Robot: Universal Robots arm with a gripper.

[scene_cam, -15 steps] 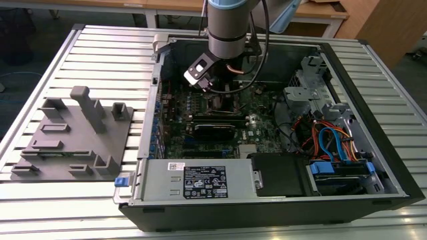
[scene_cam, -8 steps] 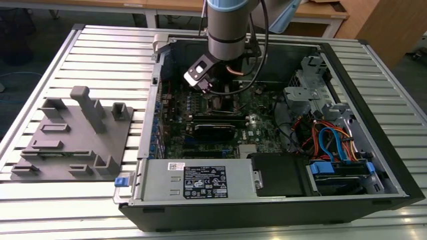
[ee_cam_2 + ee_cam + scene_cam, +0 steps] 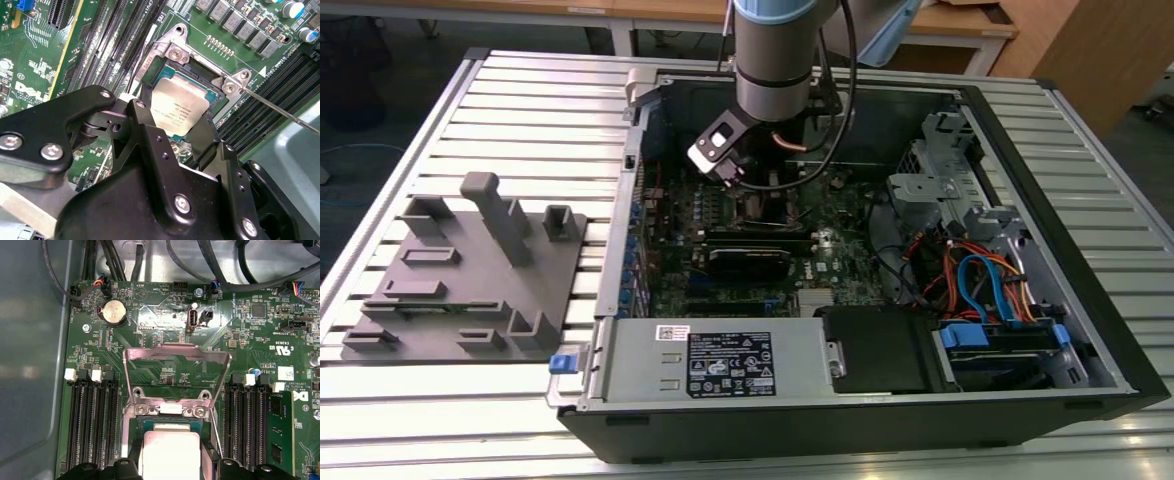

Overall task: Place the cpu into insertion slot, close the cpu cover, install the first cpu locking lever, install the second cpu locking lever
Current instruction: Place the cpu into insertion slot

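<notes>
claw [image 3: 176, 131]: it is grasping the cpu [image 3: 181, 107] by two opposite edges, a black finger [image 3: 145, 117] pressing on each side.
cpu: it is lying level directly beneath the claw, over the insertion slot [image 3: 197, 67]. I am guessing it is already resting in the slot, but the fingers are hiding its lower edges.
cpu cover [image 3: 176, 351]: it is standing swung open on its hinge, just beyond the slot.
lever [image 3: 280, 112]: a thin wire rod is angling away from the slot's corner, apparently unlatched.
arm [image 3: 774, 60]: it is reaching down into the open computer case [image 3: 1067, 390] on the slatted worktop [image 3: 520, 100].
</notes>
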